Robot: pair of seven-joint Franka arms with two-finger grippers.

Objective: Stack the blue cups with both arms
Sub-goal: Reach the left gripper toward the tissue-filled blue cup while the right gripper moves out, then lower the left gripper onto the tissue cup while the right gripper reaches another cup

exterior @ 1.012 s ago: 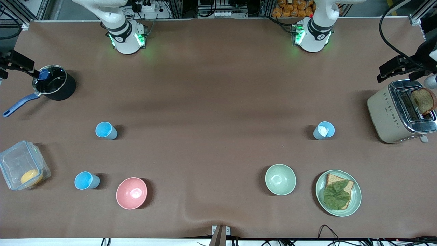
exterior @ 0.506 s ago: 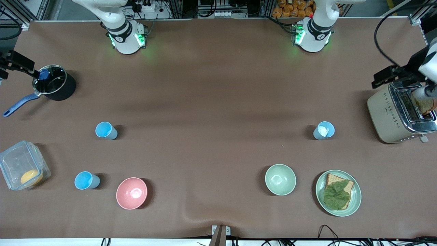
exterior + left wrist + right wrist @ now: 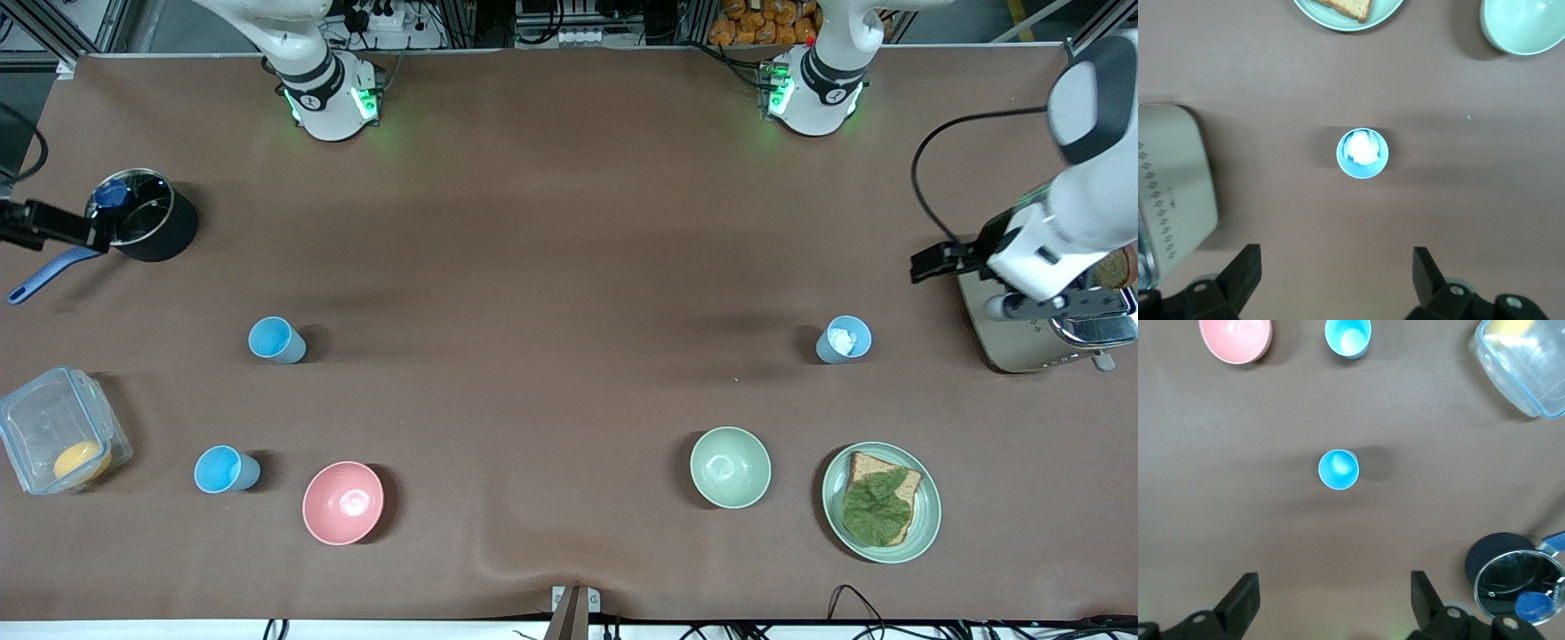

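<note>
Front view: the left arm had swung in from the toaster end over the last second. The left gripper (image 3: 929, 264) had left the toaster (image 3: 1022, 342) slot area and hung just off the toaster's side, toward the cup with white stuff inside (image 3: 844, 339). The right gripper (image 3: 53, 227) had dropped a little, still well above the level of the pot's rim, beside the blue pot handle (image 3: 40, 276).

Claws: both spread wide, nothing held. Left wrist view showed the left fingers (image 3: 1238, 273) well apart with that cup (image 3: 1363, 153) centred ahead of them. Right wrist view showed the same for the right fingers (image 3: 1241, 600), with a sky-blue cup (image 3: 1338, 469) lined up ahead.

Cups hadn't moved: three upright on the table, none stacked. The third cup (image 3: 225, 469) sat nearer the front camera, beside the pink bowl (image 3: 343, 502).

My read: approach phase, each arm lining up on its own cup. The white contents could block nesting if that cup ends up as the base.
</note>
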